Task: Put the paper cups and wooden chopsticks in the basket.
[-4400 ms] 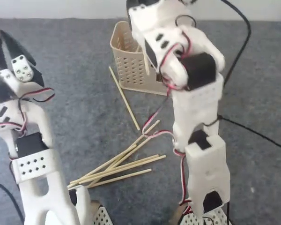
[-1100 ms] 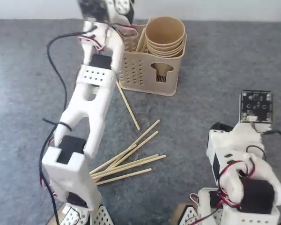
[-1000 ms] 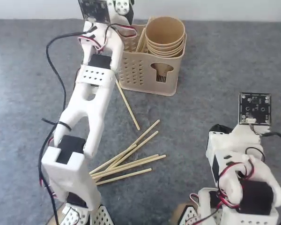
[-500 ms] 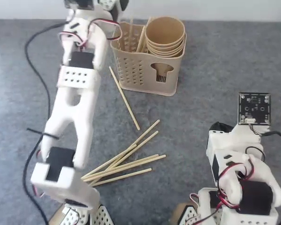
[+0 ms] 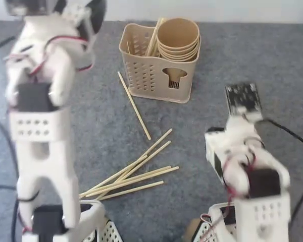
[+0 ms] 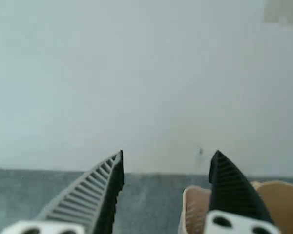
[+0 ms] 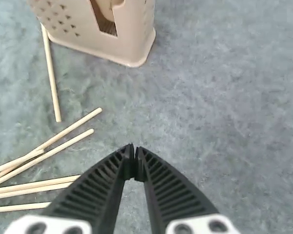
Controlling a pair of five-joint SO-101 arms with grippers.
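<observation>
Left: the left gripper [image 6: 168,156] is raised with its fingers spread apart and nothing between them; the basket [image 5: 146,75] sits beyond and below its tips. Centre: stacked paper cups [image 5: 178,35] stand inside the basket beside a few upright chopsticks [image 5: 152,43]. Loose wooden chopsticks [image 5: 131,179] lie on the grey mat [image 5: 91,131] in front of the basket. Right: the right gripper [image 7: 133,148] is pinched closed and empty, with the loose chopsticks near its tips, not touching.

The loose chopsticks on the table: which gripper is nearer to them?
Right. The right gripper hangs low just beside the loose chopsticks; the left gripper is raised high, near the basket.
</observation>
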